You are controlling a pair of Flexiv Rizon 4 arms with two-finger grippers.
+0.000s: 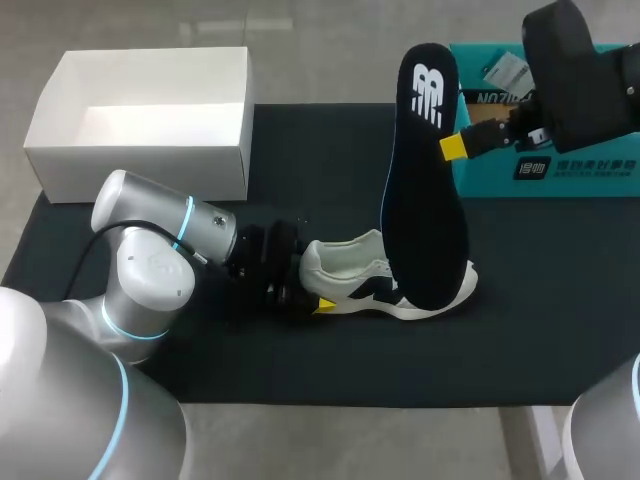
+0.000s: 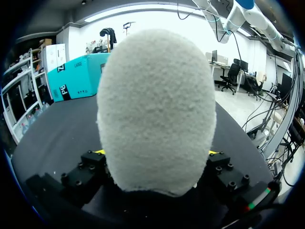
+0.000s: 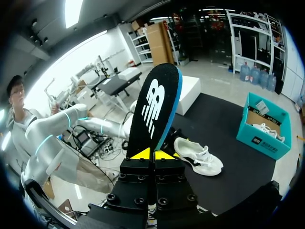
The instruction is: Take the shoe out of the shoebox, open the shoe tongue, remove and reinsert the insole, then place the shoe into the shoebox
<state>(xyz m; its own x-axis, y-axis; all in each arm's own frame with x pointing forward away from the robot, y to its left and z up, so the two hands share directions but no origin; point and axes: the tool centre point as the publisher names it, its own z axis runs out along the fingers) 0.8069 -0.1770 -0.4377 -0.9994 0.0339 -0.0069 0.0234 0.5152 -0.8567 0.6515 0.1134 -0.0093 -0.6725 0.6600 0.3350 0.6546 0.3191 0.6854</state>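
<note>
A white and black shoe (image 1: 385, 285) stands upright on the black mat (image 1: 520, 330). My left gripper (image 1: 305, 295) holds the shoe's heel. In the left wrist view the fuzzy pale heel (image 2: 157, 109) fills the space between the fingers, and both yellow tips press its sides. My right gripper (image 1: 455, 147) is shut on the edge of the black insole (image 1: 425, 180), which hangs in the air above the shoe, logo end away from it. In the right wrist view the insole (image 3: 155, 107) stands up from the shut gripper (image 3: 152, 154), with the shoe (image 3: 198, 155) on the mat beyond.
A teal shoebox (image 1: 545, 165) stands at the mat's back right; the right wrist view shows this box (image 3: 264, 126) with another shoe inside. A white open box (image 1: 150, 110) sits at the back left. The teal shoebox (image 2: 78, 76) also shows past the heel.
</note>
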